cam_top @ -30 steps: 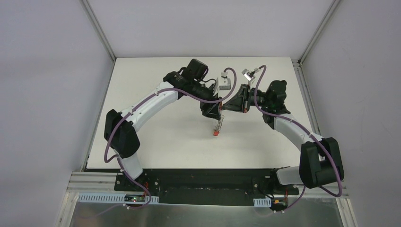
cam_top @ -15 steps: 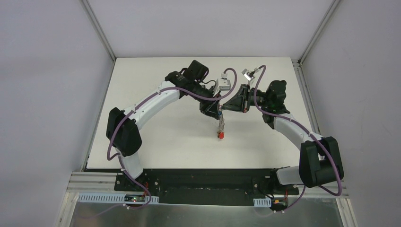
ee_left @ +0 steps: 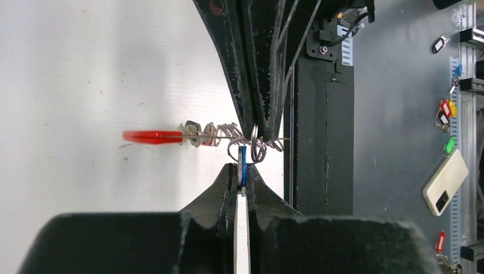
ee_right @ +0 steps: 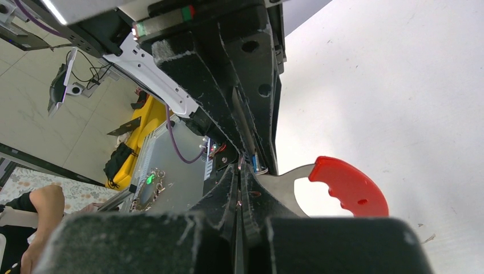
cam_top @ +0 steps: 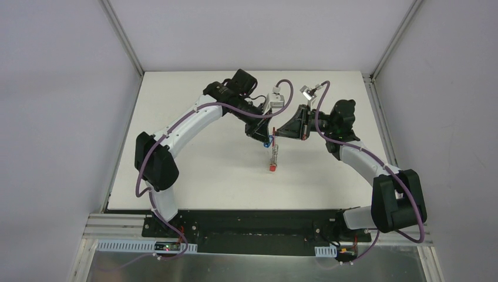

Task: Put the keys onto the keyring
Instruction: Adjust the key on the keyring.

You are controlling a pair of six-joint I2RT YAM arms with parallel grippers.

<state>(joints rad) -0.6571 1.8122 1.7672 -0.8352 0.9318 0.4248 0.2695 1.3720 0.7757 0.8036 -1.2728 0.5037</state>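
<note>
Two grippers meet above the table (cam_top: 194, 170), mid-width and nearer its far edge. The right gripper (cam_top: 281, 134) is clamped on the grey half of the keyring (ee_left: 151, 136), whose red end points down toward the table. The left gripper (ee_left: 242, 171) pinches a blue-tagged key (ee_left: 242, 157) at the clips (ee_left: 220, 128). It looks best to keep the keyring steady and ease the key's small ring onto one clip without twisting.

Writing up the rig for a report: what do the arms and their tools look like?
The left arm and right arm have white link shells and bulky black joint housings. A purple cable loops along each. The left tool and right tool are matte black with two tapering fingers; a pale camera block sits by each.
</note>
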